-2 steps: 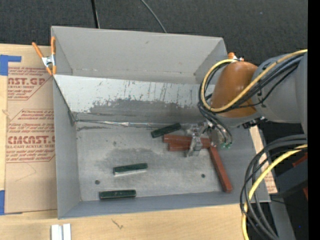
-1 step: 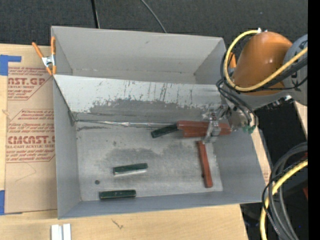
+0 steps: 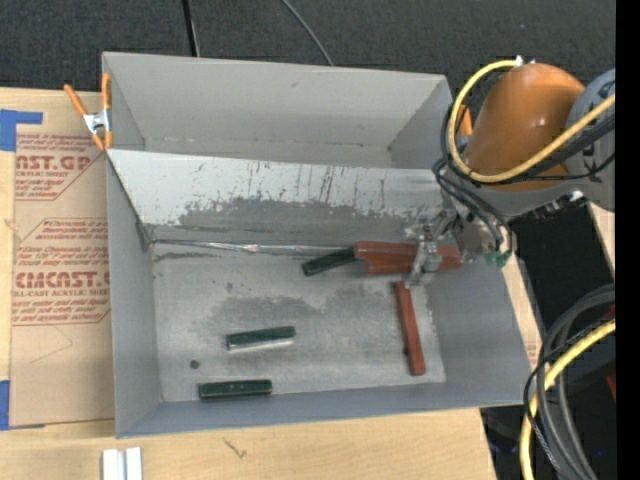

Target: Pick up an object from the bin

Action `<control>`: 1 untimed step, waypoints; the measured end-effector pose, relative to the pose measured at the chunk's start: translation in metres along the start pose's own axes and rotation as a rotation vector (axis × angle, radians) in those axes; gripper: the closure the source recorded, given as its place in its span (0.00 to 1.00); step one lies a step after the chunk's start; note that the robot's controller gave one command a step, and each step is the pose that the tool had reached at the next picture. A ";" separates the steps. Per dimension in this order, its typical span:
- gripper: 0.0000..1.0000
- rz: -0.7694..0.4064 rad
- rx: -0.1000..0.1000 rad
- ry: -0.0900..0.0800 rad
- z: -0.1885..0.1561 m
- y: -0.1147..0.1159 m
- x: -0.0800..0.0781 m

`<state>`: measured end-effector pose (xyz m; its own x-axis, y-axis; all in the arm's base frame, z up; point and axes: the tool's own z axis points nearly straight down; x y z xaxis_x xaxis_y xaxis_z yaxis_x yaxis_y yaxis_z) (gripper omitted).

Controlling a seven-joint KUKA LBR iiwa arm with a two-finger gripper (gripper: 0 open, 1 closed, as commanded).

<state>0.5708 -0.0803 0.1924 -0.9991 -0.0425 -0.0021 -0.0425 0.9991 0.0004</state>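
Grey metal, the claw (image 3: 428, 260) hangs at 2 o'clock on the bin (image 3: 270, 108) floor, close under the back wall. It sits right on the right end of a red-brown block (image 3: 385, 258), which runs out from it toward 9 o'clock. Whether it is open or shut on that block cannot be told from above.

The block looks like the likely pick. To do it well, the claw should sit square across the block's short width and go low enough to bite below its top edge. It should close firmly before any lift, then rise straight up, since the wall is near at 12 o'clock.

Further toward 9 o'clock, a dark green marker (image 3: 328, 263) lies just beside the block's far end, perhaps touching it. A skewed lift could drag it along. At 6 o'clock from the claw a red stick (image 3: 409, 330) starts near the block and points away. Well apart, toward 8 o'clock, lie a grey-green stick (image 3: 260, 339) and a dark stick (image 3: 235, 390).

No brand, label or writing can be read on any of these things.
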 end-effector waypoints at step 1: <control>1.00 0.000 0.000 0.000 0.000 0.000 0.000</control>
<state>0.5708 -0.0804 0.1924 -0.9991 -0.0427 -0.0020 -0.0427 0.9991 0.0004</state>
